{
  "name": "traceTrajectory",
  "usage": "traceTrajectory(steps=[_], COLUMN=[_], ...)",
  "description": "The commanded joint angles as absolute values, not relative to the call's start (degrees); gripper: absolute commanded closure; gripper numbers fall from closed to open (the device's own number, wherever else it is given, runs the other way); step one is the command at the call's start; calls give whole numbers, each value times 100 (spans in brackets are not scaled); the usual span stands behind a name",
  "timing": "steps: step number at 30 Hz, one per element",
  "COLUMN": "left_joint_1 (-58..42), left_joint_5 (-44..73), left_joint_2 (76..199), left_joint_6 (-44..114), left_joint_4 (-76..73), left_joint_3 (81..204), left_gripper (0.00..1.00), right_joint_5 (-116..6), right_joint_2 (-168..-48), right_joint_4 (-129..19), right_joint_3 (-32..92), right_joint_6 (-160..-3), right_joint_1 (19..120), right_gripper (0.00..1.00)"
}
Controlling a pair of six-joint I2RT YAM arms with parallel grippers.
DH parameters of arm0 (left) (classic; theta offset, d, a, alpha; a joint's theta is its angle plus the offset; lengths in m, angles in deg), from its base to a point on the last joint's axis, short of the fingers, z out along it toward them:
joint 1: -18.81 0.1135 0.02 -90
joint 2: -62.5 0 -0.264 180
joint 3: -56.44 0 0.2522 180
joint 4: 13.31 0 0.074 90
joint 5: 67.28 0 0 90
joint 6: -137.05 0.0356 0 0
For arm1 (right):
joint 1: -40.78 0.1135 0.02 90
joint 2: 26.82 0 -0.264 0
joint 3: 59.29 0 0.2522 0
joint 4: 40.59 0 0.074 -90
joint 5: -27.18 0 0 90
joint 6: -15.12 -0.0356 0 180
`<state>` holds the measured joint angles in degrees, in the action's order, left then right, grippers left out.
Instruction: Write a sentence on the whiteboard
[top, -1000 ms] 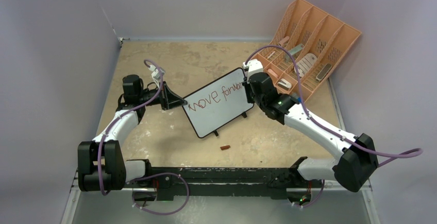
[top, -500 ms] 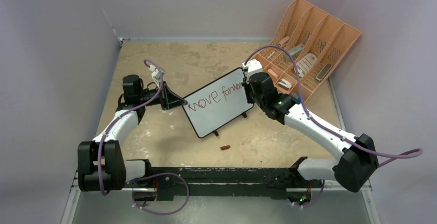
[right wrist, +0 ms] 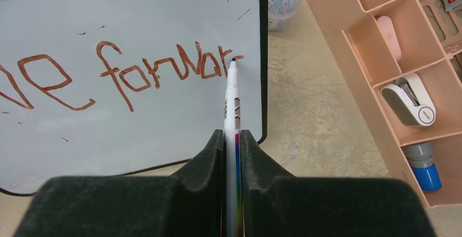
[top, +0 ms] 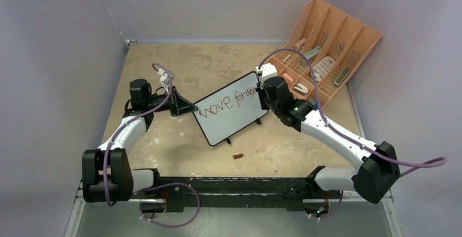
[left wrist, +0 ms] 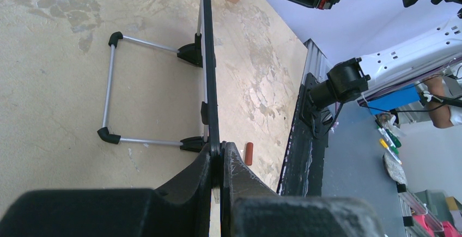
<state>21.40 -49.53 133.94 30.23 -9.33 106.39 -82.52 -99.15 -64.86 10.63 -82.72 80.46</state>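
the left gripper (left wrist: 217, 152) is closed tight on the edge of the whiteboard (top: 229, 122), which stands on its feet straight ahead of it. the right gripper (right wrist: 232, 139) is closed on a marker (right wrist: 232, 92). the tip, ahead of this gripper, touches the board just after the red-brown letters "forwar", near its frame.

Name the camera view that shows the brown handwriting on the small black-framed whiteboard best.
The right wrist view: the brown handwriting fills the frame, letters legible, with the white marker at its last letter. The top external view shows it small and slanted. The left wrist view sees the black-framed whiteboard edge-on, no writing.
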Motion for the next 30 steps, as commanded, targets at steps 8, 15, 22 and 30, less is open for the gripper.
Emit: traceTrajectory(steps=[8,15,22,30], left_joint_1=[2118,2117,2113,2118], left_joint_5=[-4917,-4932,-4933,-4939], left_joint_2=[13458,13450,13440,13458], left_joint_6=[3290,3299,3307,3307], left_joint_4=[-945,-931,-922,-923], left_joint_3=[10764,10764,10773,10774], left_gripper=[100,100,100,100], right_joint_5=[-8067,-8361,-8570,-8666], right_joint_2=[-9816,-9841,-9880,-9916], right_joint_4=[-6512,-6534,-6556,-6486], right_joint_3=[984,984,1019,1081], right_joint_6=[-8270,-8315,-8346,-8367], right_joint_1=[8041,8033,8038,8024], right_gripper=[100,100,100,100])
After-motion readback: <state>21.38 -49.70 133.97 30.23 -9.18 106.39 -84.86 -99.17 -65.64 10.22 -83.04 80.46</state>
